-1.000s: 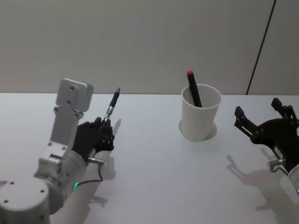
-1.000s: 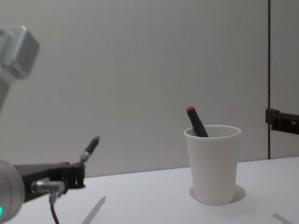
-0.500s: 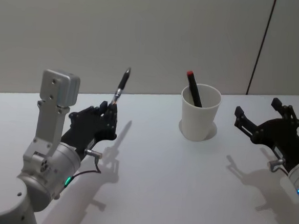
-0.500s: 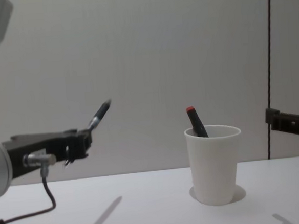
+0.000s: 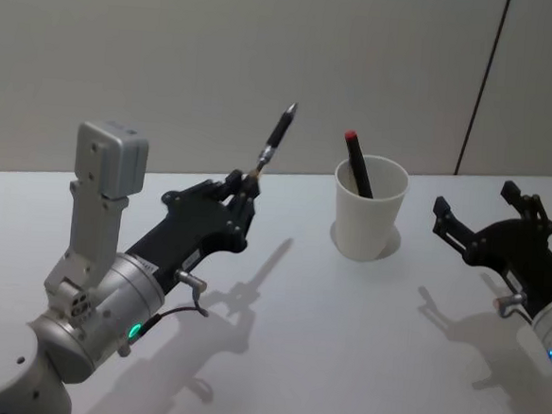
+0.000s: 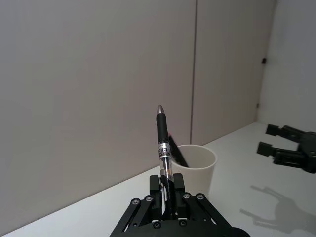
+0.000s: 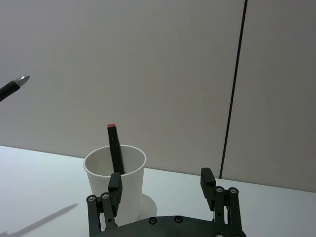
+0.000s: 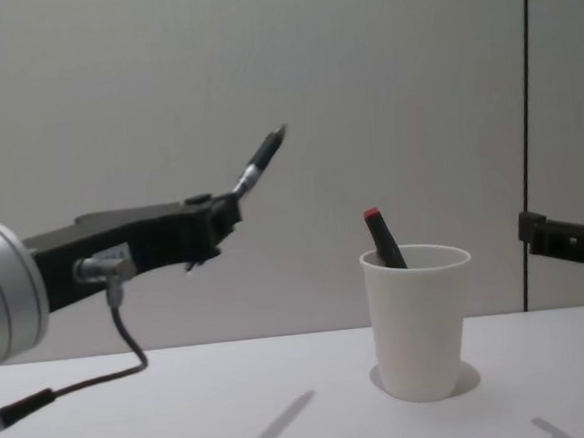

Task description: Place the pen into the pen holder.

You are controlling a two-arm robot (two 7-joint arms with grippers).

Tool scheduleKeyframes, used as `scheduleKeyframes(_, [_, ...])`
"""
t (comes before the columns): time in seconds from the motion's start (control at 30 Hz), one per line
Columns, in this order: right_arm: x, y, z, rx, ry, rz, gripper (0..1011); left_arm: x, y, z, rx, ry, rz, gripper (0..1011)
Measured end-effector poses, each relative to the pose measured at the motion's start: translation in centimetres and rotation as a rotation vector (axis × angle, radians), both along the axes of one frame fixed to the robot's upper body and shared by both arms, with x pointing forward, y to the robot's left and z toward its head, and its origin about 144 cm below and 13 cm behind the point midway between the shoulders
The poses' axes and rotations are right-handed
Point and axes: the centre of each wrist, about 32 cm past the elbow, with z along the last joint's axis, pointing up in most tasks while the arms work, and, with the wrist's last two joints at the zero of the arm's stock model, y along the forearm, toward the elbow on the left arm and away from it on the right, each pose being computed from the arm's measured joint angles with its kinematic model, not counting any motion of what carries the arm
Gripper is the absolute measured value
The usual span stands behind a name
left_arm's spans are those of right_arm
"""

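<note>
My left gripper (image 5: 240, 191) is shut on a black pen (image 5: 273, 139), which points up and away from me, tilted toward the pen holder (image 5: 368, 218). The gripper hangs above the table, left of that white paper cup and about level with its rim. In the chest view the pen (image 8: 261, 161) rises above the cup (image 8: 417, 320). The left wrist view shows the pen (image 6: 162, 143) with the cup (image 6: 197, 165) just behind it. A second, red-capped pen (image 5: 357, 163) stands in the cup. My right gripper (image 5: 475, 204) hovers open to the right of the cup.
The white table (image 5: 323, 343) spreads around the cup. A grey wall (image 5: 268, 55) stands right behind the table's far edge. A thin cable (image 8: 120, 341) hangs from my left wrist.
My left gripper has risen and moved to the right toward the cup, carrying the pen, and its arm has stretched farther forward. The right arm has not moved.
</note>
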Motion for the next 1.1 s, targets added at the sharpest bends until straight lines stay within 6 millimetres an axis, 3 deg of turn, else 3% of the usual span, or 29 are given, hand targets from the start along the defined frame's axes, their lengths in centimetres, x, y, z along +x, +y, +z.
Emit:
scheduleKeyframes(0.73, [0.0,0.0,0.0,0.000,0.000,0.000,1002,2.1,-2.2,-0.4,-0.087,-0.074,-0.338,161])
scheduleKeyframes(1.1, [0.0,0.0,0.0,0.000,0.000,0.000,1002,2.5,-2.9,-0.4,-0.097,-0.088,-0.395,161])
